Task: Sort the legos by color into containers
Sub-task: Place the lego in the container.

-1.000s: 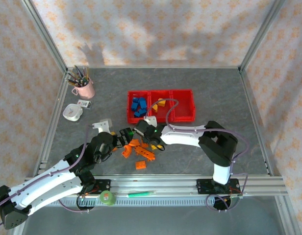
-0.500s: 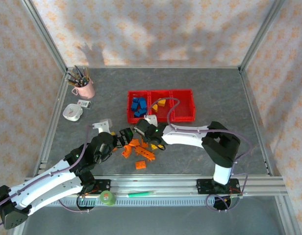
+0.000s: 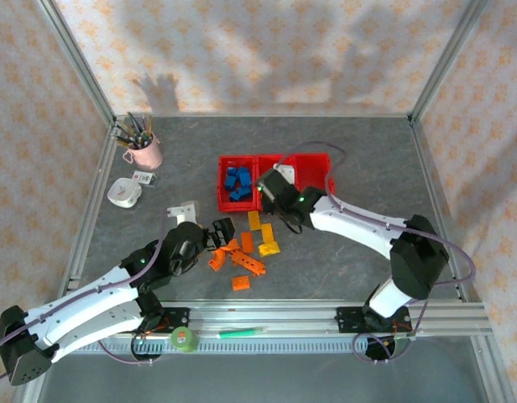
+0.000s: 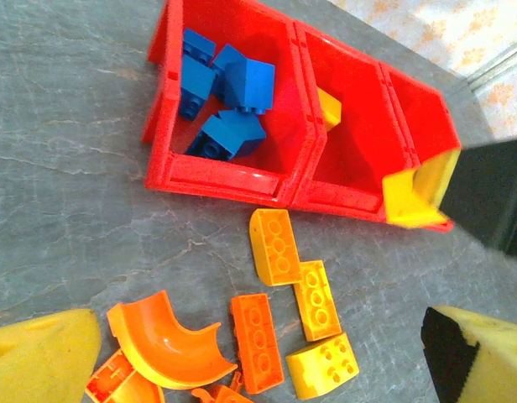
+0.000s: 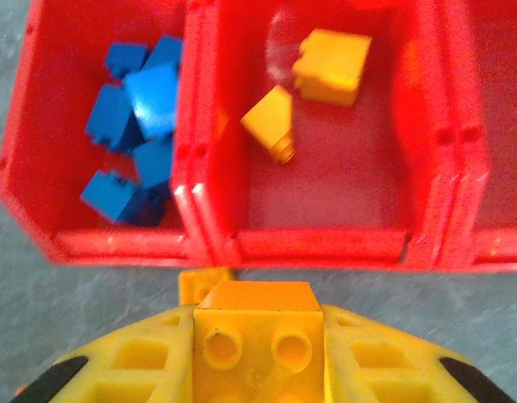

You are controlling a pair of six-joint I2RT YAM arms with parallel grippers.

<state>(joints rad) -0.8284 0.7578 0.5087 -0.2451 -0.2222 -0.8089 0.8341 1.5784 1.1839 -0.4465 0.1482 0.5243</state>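
Clamping a yellow brick (image 5: 257, 311), the right gripper (image 5: 257, 369) hovers at the middle bin (image 5: 317, 243); the left gripper (image 4: 254, 357) gapes wide over loose orange bricks (image 4: 170, 344) toward the table's (image 3: 368, 159) near edge. Blue bricks (image 4: 229, 84) seem all binned left, two yellow pieces (image 5: 330, 63) sit in the middle, the third bin (image 4: 418, 117) looks bare; the orange ones and several yellow ones remain

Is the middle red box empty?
Not empty. The right wrist view shows two yellow bricks lying inside the middle bin.
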